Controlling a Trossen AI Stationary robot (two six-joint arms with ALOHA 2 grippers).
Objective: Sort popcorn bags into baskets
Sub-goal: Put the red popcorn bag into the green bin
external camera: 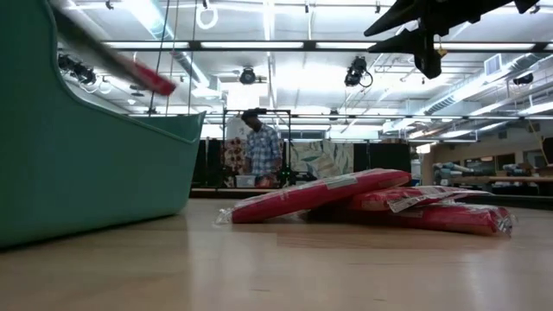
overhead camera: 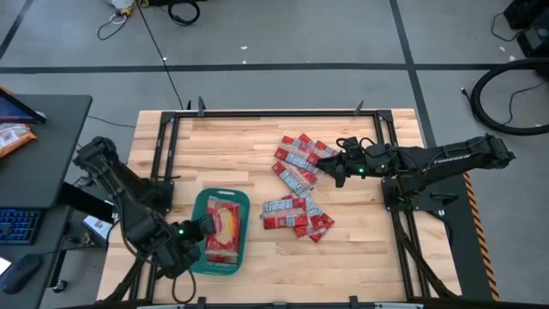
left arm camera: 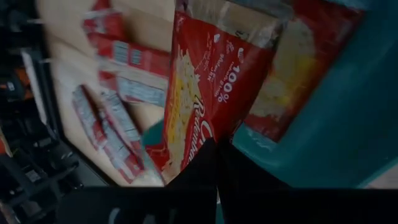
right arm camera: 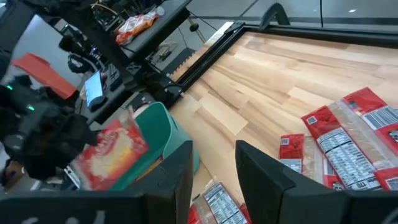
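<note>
A teal basket (overhead camera: 225, 194) stands at the table's near left, with a larger red bag with a yellowish picture (left arm camera: 298, 68) lying in it. My left gripper (overhead camera: 202, 228) is over the basket's left side, shut on a red popcorn bag (left arm camera: 211, 87). Several small red packets lie flat on the wood in two loose heaps, one toward the far right (overhead camera: 298, 161) and one nearer (overhead camera: 296, 215). My right gripper (overhead camera: 339, 169) hovers open above the far heap with nothing between its fingers (right arm camera: 180, 180). My left gripper pinches the red popcorn bag by one long side's edge (left arm camera: 208, 140) between its two shut fingers. The fingers slant down from the table's left. The bag sticks out beyond the fingers, tilted, and slants above the basket's rim (external camera: 130, 69), clear of the table.
Black frame rails (overhead camera: 163, 146) run along the table's left, far and right sides. Bare wood (overhead camera: 223, 146) lies between the basket and the far rail. In the low view a person (external camera: 262, 151) stands in the room beyond the table.
</note>
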